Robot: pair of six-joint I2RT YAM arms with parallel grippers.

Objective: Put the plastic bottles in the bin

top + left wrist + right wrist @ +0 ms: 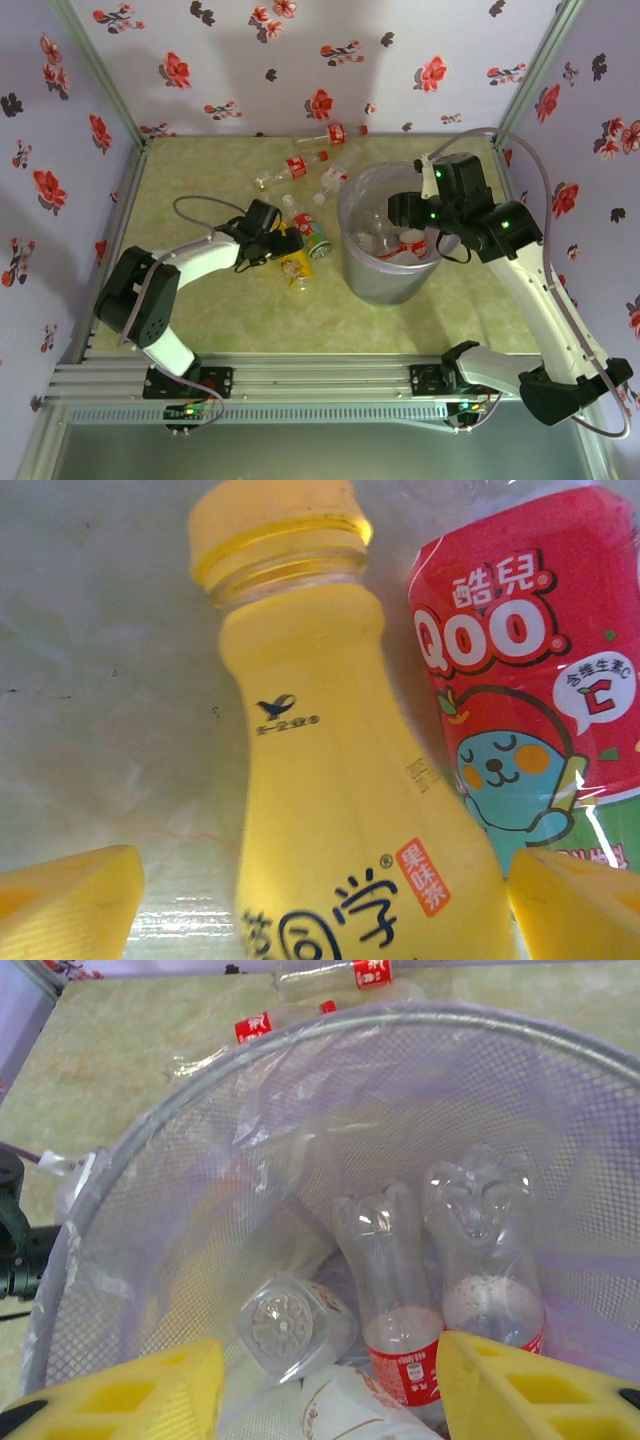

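My left jaws are spread, one on each side of the yellow bottle point(330, 780). It lies on the tabletop point(200, 180) just left of the bin point(350, 215), cap pointing away. My right jaws hang spread above the bin, holding nothing.

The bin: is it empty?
No, several clear bottles with red labels lie inside the bin.

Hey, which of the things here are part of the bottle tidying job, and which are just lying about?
Part of the job: bin; bottles inside it; yellow bottle; red-and-green labelled bottle; clear bottles on the table.

Just there: metal rail; flowered walls.
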